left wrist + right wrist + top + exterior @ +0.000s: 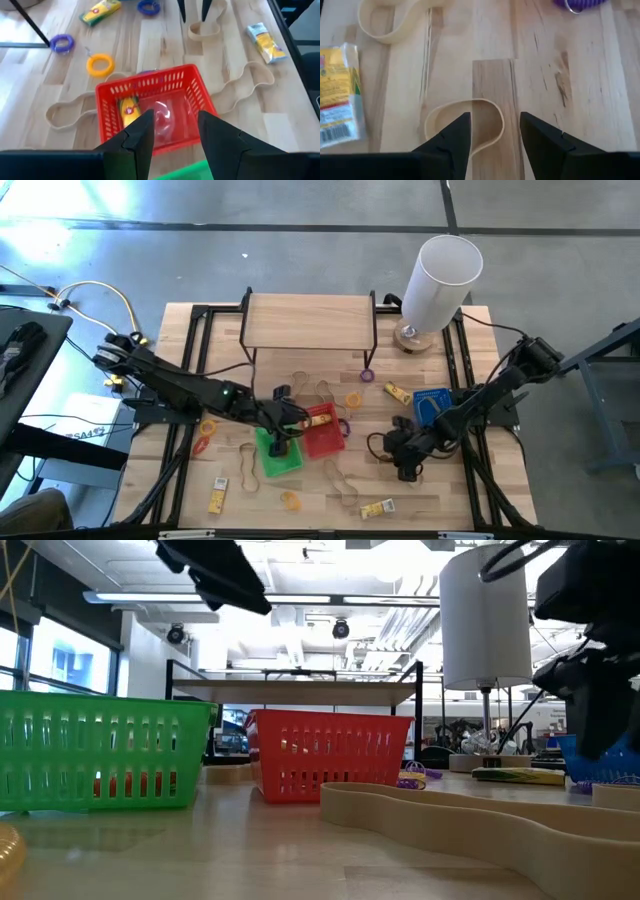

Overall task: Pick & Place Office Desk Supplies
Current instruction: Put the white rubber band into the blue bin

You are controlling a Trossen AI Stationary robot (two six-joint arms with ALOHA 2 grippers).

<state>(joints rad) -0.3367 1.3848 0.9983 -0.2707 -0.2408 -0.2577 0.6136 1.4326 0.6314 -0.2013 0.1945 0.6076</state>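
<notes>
1. Over on the left side of the bench point(190, 320), a red ring point(201, 446) and a yellow ring point(208, 426) sit on the wood, with a yellow-white packet point(217, 495) nearer the front edge.
2. Next along, the left gripper point(283, 433) hangs over the green basket point(278, 457) and the red basket point(325, 430) touching it. Its jaws stand partly apart with nothing between them. The left wrist view shows a yellow packet point(129, 111) lying inside the red basket.
3. Mid-bench, tan rubber-band loops point(340, 484) snake around both baskets, an orange ring point(353, 400) lies just behind the red one, and a purple ring point(367, 376) sits by the wooden shelf point(308, 320).
4. Right of centre, the right gripper point(408, 467) is down low, jaws partly apart and empty, straddling a tan loop point(465, 122) lying flat on the wood.
5. Further right there's a blue basket point(431, 404), and the tall white cylinder point(440, 280) stands at the back corner.
</notes>
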